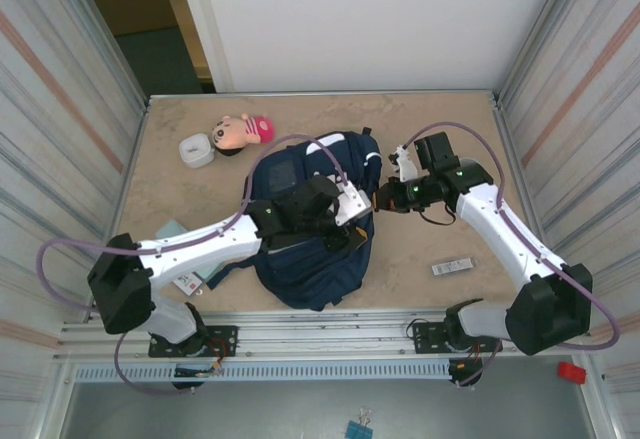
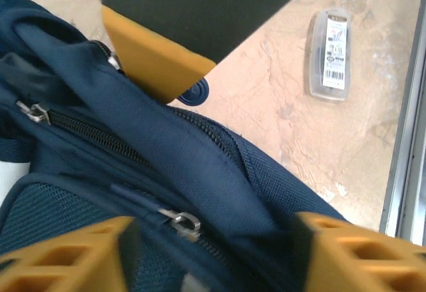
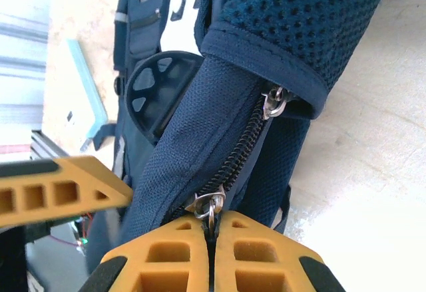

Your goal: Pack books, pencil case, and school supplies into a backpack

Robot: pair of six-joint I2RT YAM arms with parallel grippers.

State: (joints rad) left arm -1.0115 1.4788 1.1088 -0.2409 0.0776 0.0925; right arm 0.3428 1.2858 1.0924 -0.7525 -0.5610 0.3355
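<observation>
At table point(image 1: 430, 129) centre, backpack point(image 1: 300, 279), right gripper point(image 3: 212, 229) at its 3 o'clock edge, jaws pressed together on zipper pull point(image 3: 208, 205), left gripper point(image 2: 213, 252) over it, jaws spread, fabric fold point(image 2: 200, 165) between them

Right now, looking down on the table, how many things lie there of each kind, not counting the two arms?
Navy backpack: 1
Pink doll: 1
White rounded box: 1
Flat school supplies: 3 (teal pad, black-and-white card pack, white-and-black bar)
Total: 6
</observation>
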